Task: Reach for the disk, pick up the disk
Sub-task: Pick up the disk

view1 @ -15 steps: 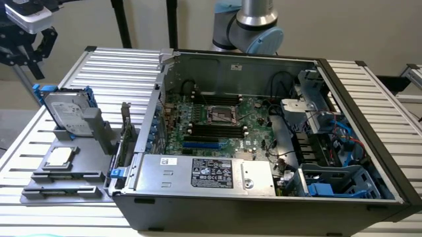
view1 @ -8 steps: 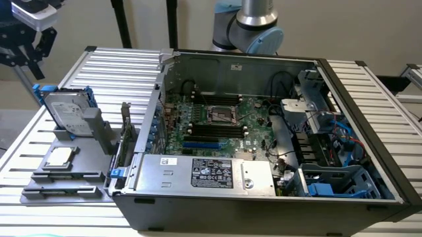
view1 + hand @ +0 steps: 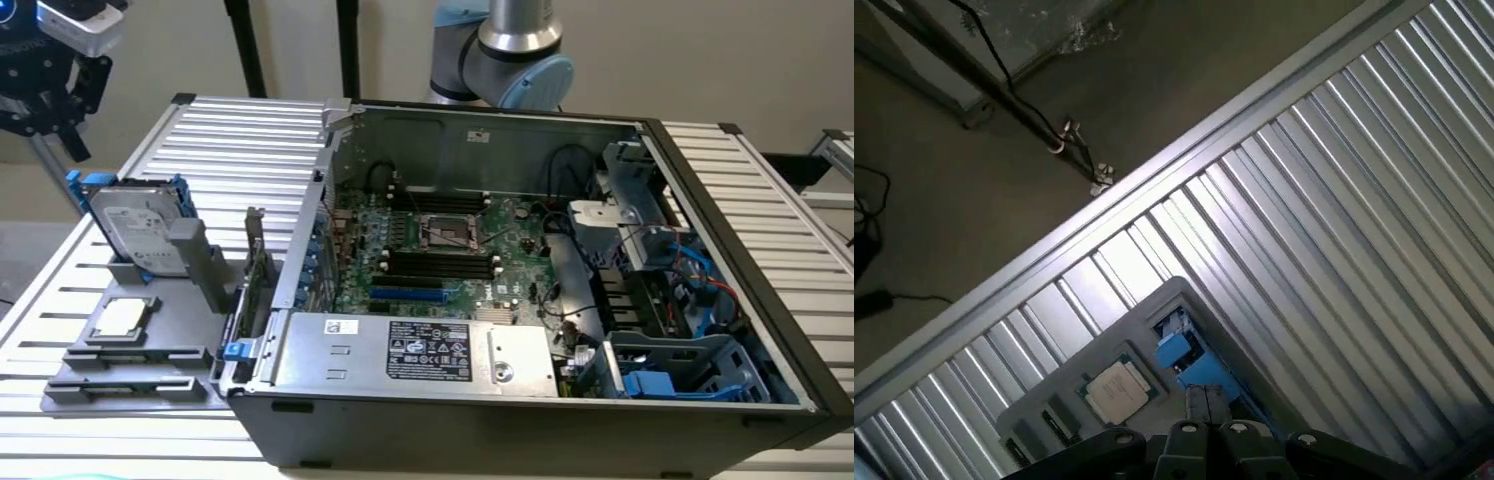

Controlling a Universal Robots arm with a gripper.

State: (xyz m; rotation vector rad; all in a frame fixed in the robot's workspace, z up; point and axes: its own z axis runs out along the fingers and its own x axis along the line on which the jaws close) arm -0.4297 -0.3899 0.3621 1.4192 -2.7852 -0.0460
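Disk (image 3: 140,230) label face, ext. view

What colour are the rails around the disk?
Blue. The rails framing the disk show best in the exterior view.

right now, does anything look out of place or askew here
Nothing spilled or damaged. The hard drive stands tilted on edge in the grey holder, while the CPU chip lies flat on it; the computer case lies open.

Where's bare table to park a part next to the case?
Free: ribbed table past the holder's far end, beside the case; the strip on the exterior view's right of the case. Crowded: holder, with disk and chip; inside the case.
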